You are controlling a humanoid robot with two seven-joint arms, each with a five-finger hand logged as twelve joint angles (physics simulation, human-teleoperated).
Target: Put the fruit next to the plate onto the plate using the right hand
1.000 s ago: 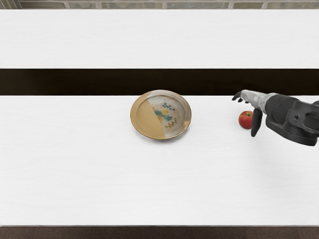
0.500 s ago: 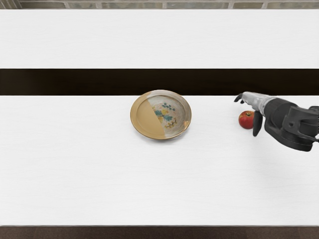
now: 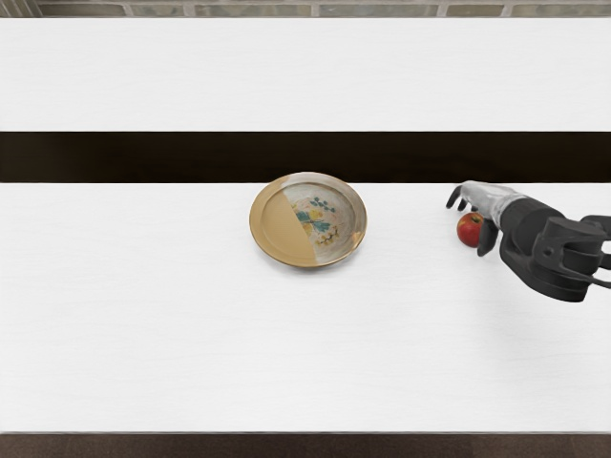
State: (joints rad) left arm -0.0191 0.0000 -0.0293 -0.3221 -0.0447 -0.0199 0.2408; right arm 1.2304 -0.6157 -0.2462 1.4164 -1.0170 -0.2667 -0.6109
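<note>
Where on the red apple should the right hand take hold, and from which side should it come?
Grip the apple around its widest part, thumb on one side, fingers opposite. It is small and round, lying free on the table, so come from above and from the right, where the right hand is now.

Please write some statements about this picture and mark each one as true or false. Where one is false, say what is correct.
1. The apple lies on the plate. False: it lies on the table, apart from the plate, toward the picture's right.
2. The right hand is at the apple. True.
3. The plate holds no fruit. True.
4. The left arm reaches toward the plate. False: no left arm shows in the head view.
5. The apple is green. False: it is red.
</note>
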